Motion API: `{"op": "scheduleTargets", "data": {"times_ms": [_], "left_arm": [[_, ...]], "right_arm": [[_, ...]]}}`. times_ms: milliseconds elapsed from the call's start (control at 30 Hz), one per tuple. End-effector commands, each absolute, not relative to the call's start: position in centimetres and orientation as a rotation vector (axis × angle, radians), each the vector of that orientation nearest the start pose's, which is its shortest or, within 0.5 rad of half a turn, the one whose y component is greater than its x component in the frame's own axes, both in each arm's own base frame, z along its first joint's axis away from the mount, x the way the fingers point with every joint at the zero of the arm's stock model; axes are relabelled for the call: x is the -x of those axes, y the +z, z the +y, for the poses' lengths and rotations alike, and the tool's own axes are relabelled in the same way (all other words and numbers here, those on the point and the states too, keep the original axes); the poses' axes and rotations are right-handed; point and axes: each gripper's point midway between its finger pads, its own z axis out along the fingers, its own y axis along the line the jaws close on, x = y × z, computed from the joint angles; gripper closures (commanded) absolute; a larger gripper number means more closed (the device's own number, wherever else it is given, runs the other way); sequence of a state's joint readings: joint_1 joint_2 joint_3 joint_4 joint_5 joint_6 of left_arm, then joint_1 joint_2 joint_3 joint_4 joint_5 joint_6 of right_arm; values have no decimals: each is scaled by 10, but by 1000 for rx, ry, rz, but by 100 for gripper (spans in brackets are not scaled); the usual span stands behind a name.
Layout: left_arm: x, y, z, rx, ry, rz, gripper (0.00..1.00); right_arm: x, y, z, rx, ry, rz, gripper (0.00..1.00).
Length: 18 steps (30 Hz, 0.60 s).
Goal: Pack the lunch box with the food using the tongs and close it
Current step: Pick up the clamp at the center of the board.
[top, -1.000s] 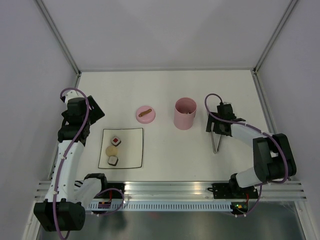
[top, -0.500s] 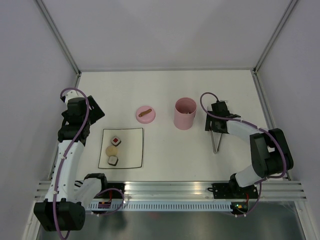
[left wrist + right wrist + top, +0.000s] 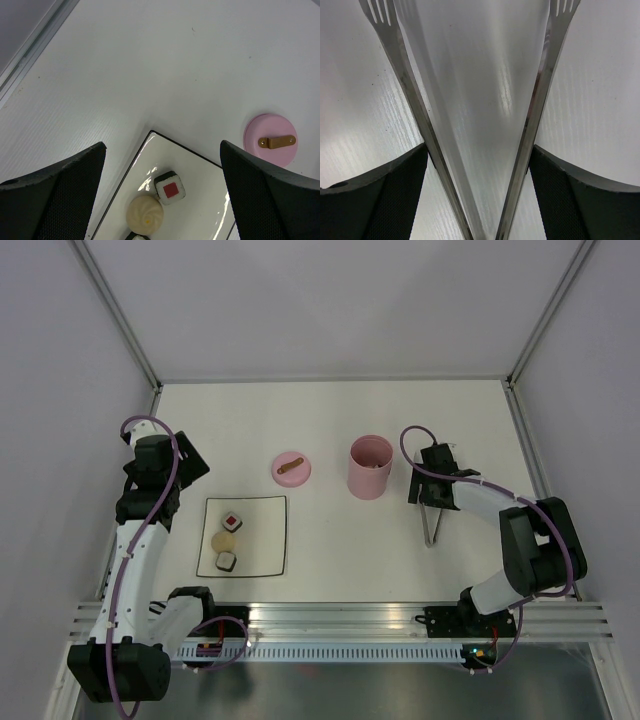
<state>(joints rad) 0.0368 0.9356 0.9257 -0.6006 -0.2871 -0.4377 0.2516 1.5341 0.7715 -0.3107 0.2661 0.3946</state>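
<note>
At the lower left of the top view, a white square plate (image 3: 265, 540) lies flat on the table (image 3: 330, 420) and carries three pieces of food in a short column. The black-and-white roll (image 3: 226, 561) is nearest, a beige ball (image 3: 222, 540) sits just behind it, and a red-centred roll (image 3: 232, 520) is behind that.

The left tool (image 3: 190, 462) hangs above and beyond the plate's far left corner. Its fingers are spread wide and hold nothing. The left wrist view shows the plate's corner, the ball and the red-centred roll in the gap between them.

At the right of the frame, the tongs (image 3: 431, 525) lie on the table with their joined end toward the bottom of the picture. The right tool (image 3: 431, 496) is over their far half. In the right wrist view its fingers (image 3: 380, 200) stand wide apart, each fingertip against the outer side of one silver arm, so the tool clasps the tongs' open V. The forked tips point to the top of the frame.

Farther back, near the middle, the pink lid (image 3: 291, 469) lies flat with its brown strip handle up, well apart from the plate. To its right the pink lunch box (image 3: 369, 468) stands upright and uncovered, between the lid and the right tool.
</note>
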Motion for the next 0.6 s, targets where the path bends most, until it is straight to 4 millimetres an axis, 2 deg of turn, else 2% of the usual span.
{"op": "scheduleTargets", "data": {"times_ms": [0,267,567], "left_arm": [[-288,214,44,645,92,2039,0],[-288,213,45,644,97,2043,0],[-289,212,45,646,100,2045,0]], "right_arm": [[-318,19,55,-322,-73,2553,14],[-312,3,63,-363,-17,2583,14],[-310,0,60,-385,-37,2587,17]]}}
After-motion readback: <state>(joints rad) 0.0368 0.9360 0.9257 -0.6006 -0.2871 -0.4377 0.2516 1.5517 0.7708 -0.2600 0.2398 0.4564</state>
